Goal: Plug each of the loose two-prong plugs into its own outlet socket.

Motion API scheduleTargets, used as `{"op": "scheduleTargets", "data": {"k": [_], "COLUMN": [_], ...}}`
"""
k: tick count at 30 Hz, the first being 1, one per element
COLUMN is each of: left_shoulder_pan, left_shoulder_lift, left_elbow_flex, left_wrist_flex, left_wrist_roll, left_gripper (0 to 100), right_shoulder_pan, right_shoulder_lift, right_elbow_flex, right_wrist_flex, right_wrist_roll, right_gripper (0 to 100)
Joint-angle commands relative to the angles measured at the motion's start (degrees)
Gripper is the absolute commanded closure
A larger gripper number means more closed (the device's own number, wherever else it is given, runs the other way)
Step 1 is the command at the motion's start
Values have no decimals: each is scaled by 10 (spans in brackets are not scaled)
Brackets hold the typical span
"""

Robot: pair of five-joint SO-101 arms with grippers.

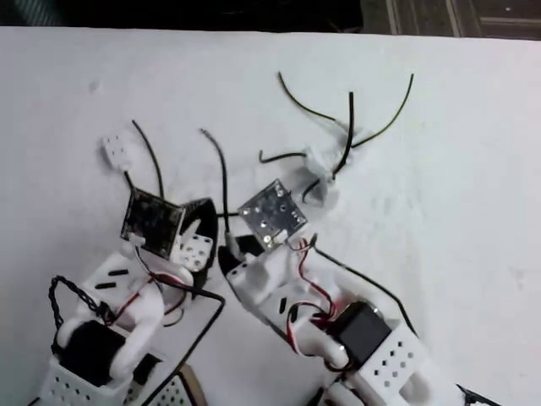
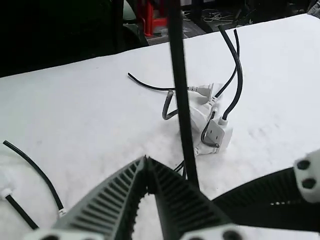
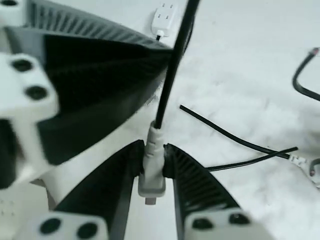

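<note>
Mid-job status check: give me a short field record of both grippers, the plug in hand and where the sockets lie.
right gripper: shut on the pale grey two-prong plug, its black cable rising out of the grip
left gripper: shut, holding nothing, close beside the right gripper
single socket: small white outlet block lying alone on the white table, slots bare
cluster: white outlet blocks tangled with black cables, apart from both grippers; already plugged into
task state: held plug not yet in a socket
</note>
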Motion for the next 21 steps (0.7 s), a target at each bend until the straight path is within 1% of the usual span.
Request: {"op": "scheduleTargets", "data": {"k": [1, 4, 7, 16, 18, 21], "left_shoulder_pan": [7, 36, 76, 77, 55, -29], "left_shoulder_lift": [-7, -7, -10, -10, -10, -10], "left_elbow_flex": [0, 1, 0, 1, 1, -1], "left_wrist_flex": [-10, -2, 9, 11, 11, 6], "left_wrist_roll": [6, 5, -19, -26, -24, -23], "left_gripper": [979, 979, 979, 979, 979, 979], "right_shoulder_pan": [-25, -39, -39, -44, -40, -16], "right_shoulder_lift": [-48, -80, -97, -97, -95, -91], "right_elbow_flex": [-3, -2, 15, 16, 16, 17], "right_wrist_flex": [9, 19, 14, 17, 17, 18], "right_wrist_roll": [0, 0, 4, 16, 16, 16], "right_gripper": [981, 981, 981, 981, 981, 981]}}
